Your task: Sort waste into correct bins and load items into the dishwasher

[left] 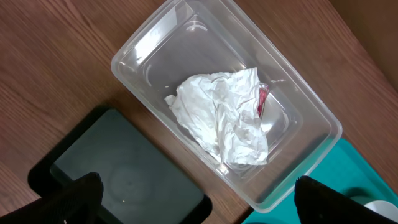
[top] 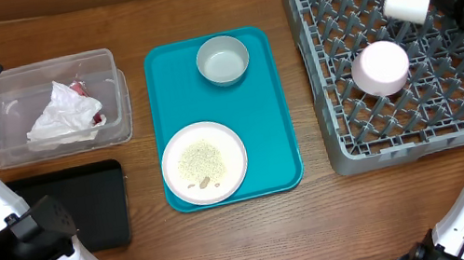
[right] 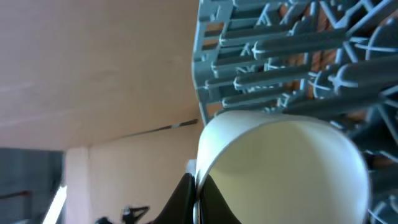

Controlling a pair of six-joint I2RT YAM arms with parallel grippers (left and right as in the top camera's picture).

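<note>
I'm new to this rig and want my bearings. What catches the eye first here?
The teal serving tray sits at table centre, carrying a small bowl and a plate with scattered rice grains. To its right, the grey dish rack holds an upturned bowl, and the right gripper pinches a small cup over the rack's far side. At far left, a crumpled white napkin lies in the clear tub.

Overhead looks straight down on the whole counter (top: 342,225); left wrist, nearer, shares its clear tub (left: 155,50) and black tray (left: 124,180); right wrist hugs the cup (right: 286,162).
</note>
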